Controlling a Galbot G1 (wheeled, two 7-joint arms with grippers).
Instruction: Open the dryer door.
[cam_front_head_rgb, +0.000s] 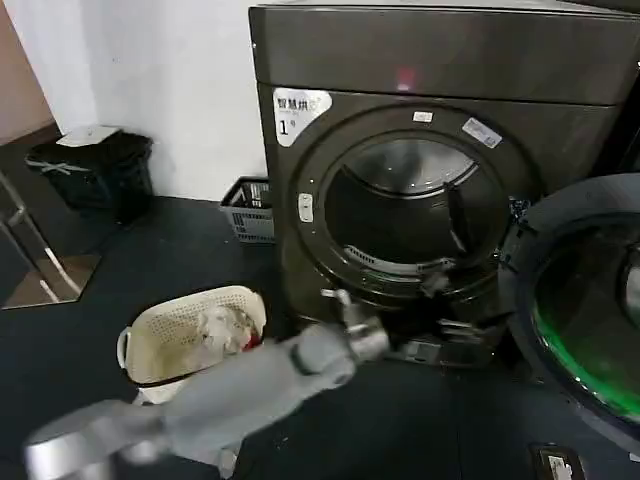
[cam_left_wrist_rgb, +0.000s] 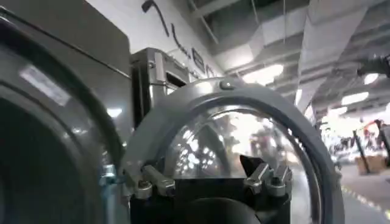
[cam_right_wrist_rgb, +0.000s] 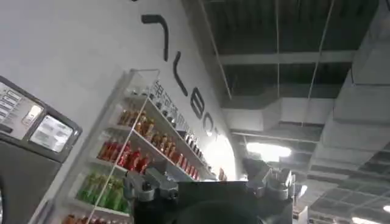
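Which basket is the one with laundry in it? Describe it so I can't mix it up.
Start at the dryer, the big dark machine with the white "1" sticker, its door swung open to the right. On the dark floor to its front left sits a cream oval laundry basket holding pale clothes, just behind the left arm. The other basket is grey, square-meshed and against the wall.

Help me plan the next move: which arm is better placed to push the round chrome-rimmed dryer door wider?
Left, probably. The left gripper sits low at the opening of the dark grey dryer, and its wrist view faces the open chrome-rimmed glass door. The right gripper points up at shelves and ceiling.
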